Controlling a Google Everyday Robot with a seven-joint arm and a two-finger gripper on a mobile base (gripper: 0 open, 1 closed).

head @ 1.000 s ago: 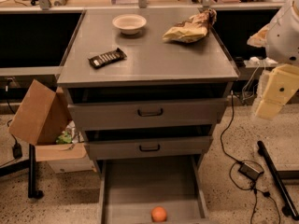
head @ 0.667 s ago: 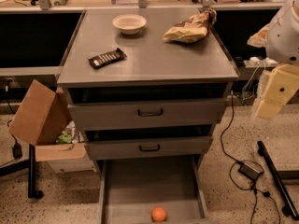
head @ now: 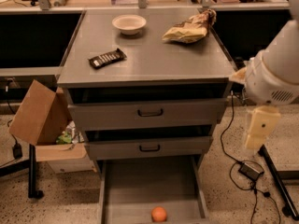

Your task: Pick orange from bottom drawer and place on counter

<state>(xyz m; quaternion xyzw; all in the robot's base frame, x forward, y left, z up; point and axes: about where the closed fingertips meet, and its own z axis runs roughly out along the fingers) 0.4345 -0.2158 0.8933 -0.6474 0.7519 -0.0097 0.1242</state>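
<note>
The orange (head: 159,213) lies on the floor of the open bottom drawer (head: 140,185), near its front edge and about mid-width. The counter (head: 154,59) is the grey top of the three-drawer cabinet. My gripper (head: 258,129) hangs as a cream-coloured part under the white arm (head: 275,73), to the right of the cabinet at the height of the upper two drawers. It is well above and to the right of the orange and touches nothing.
On the counter are a white bowl (head: 129,24), a crumpled chip bag (head: 190,28) and a dark bar (head: 107,58). The two upper drawers (head: 149,112) are closed. An open cardboard box (head: 39,113) stands to the left. Cables and an adapter (head: 251,170) lie on the floor to the right.
The arm and gripper have moved down and a little left, closer to the cabinet's right side. The orange and the things on the counter have not moved.
</note>
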